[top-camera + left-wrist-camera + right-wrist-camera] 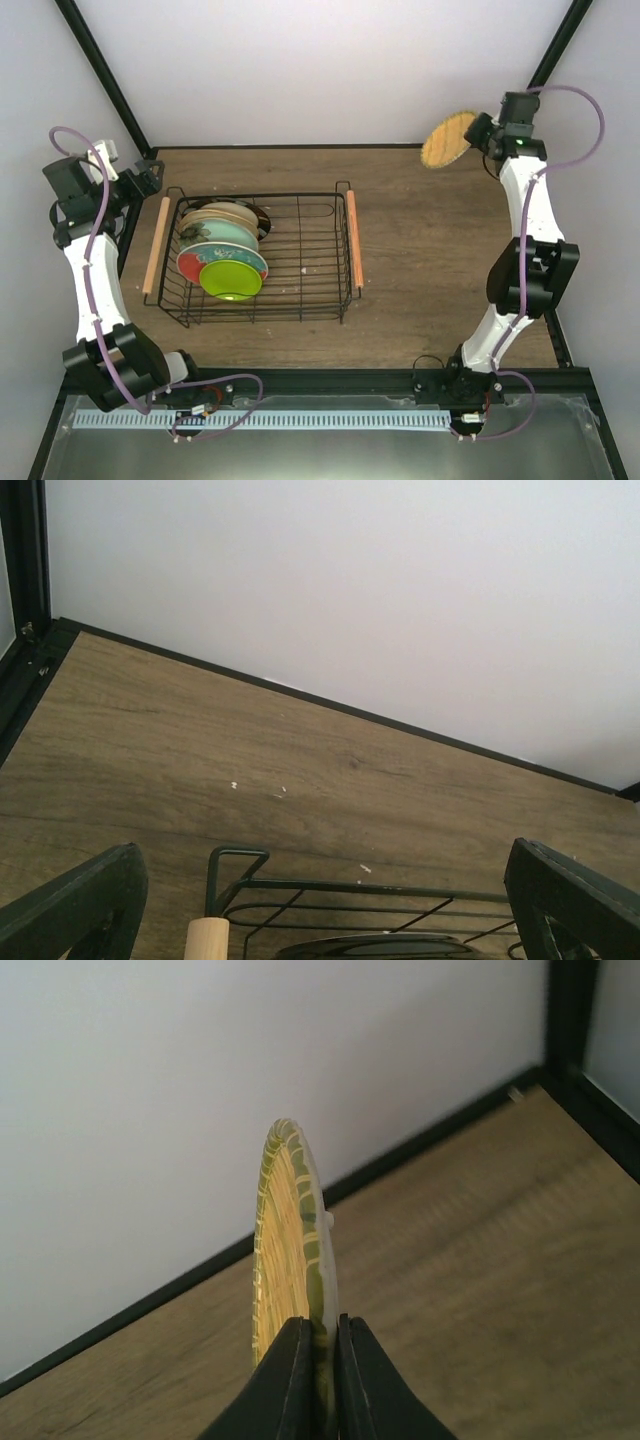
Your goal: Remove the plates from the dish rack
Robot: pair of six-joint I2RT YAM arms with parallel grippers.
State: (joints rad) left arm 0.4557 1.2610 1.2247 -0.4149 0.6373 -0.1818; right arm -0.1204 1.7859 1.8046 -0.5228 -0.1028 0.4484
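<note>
**A:** How far has the unloading got?

**B:** Barely started, I'd judge. I can see no plate lying on the wooden table (420,260). The black wire dish rack (310,262) sits left of centre. The plates (222,245) in it lean together at its left end. The lime-green plate (231,278) is nearest, then the red plate with a teal flower (190,262), then the pale teal plate (228,238). The cream plate (225,214) is behind those. That makes at least four, and more may be hidden.

**A:** Is any plate out?

**B:** One, the small orange gridded plate (447,140). It is held on edge in the air over the far right corner, close to the back wall (330,70). The right gripper (482,133) pinches its lower rim, with the fingers pressed against either face. It hasn't been set down yet.

**A:** And the left arm?

**B:** The left gripper (148,178) hovers at the rack's far left corner. Its fingers (80,900) are spread wide and hold nothing.

**A:** Is anything in the way?

**B:** Little on the table itself. There are only the rack's wooden handles (352,238) and a few pale specks (233,785). The wire walls and the tight lean of the plates look like the awkward part of each pick.
</note>
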